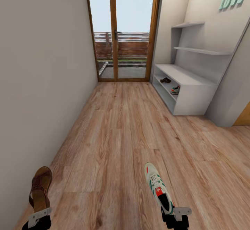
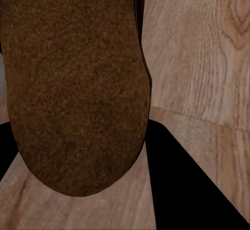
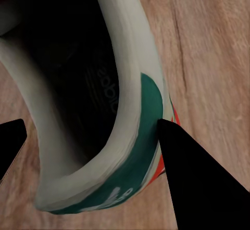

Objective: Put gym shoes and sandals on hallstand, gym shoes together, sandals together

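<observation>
Head view: corridor of warm brown wood-plank floor (image 1: 125, 136) running to a glazed wooden door (image 1: 121, 32); the wide, low pale-grey hallstand with two shelf slots (image 1: 194, 94) stands well ahead on the right, a brown sandal (image 1: 165, 80) and a white sneaker (image 1: 175, 90) already in its slots, not side by side with any mate yet.
Left gripper: left gripper (image 1: 39, 216) at the lower edge, jaws clamped on the heel of the second brown leather woven-strap sandal (image 1: 40, 186), carried off the floor as far as I can judge.
Right gripper: right gripper (image 1: 177, 214) grasping by its heel the white lace-up gym shoe with green stripes and red patches (image 1: 158, 188), toe pointing forward.
Left wrist view: the sandal's brown sole (image 2: 78, 84) sits close before the lens, a dark finger (image 2: 192, 188) beside it, planks beyond.
Right wrist view: the shoe's white-and-green heel collar (image 3: 125, 152) is pinched by a dark finger (image 3: 198, 178) on the outside.
Risk: both grips are on one end only, so each shoe may swing or slip out during the drive.
Risk at rack: putting each piece apart from its mate would spoil the pairing; a low slot edge could knock a toe.
</observation>
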{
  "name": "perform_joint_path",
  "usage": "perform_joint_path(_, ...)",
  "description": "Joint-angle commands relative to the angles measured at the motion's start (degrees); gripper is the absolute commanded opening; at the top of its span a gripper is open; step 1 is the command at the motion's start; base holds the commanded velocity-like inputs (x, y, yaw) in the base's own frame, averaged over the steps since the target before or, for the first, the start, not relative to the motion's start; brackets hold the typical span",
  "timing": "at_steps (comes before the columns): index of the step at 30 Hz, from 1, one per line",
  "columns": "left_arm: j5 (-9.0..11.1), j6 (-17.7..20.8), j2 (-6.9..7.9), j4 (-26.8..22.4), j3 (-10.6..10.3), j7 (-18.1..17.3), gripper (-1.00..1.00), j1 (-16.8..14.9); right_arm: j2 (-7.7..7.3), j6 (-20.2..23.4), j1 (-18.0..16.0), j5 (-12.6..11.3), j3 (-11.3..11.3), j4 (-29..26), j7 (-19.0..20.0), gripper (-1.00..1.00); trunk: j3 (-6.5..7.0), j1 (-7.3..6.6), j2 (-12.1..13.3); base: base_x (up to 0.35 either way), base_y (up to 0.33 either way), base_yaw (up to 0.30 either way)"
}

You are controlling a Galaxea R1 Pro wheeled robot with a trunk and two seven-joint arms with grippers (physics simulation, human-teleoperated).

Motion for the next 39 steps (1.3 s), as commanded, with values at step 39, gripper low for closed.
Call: perform_joint_path(39, -0.3, -0.1, 0.01, -0.1, 0.4, -0.5, -1.0, -0.1, -0.02, -0.1, 0.0, -0.3, 0.5, 0.0, -0.5, -1.0, -0.05, 0.02, 0.0, 0.338, 0.0, 0.0)
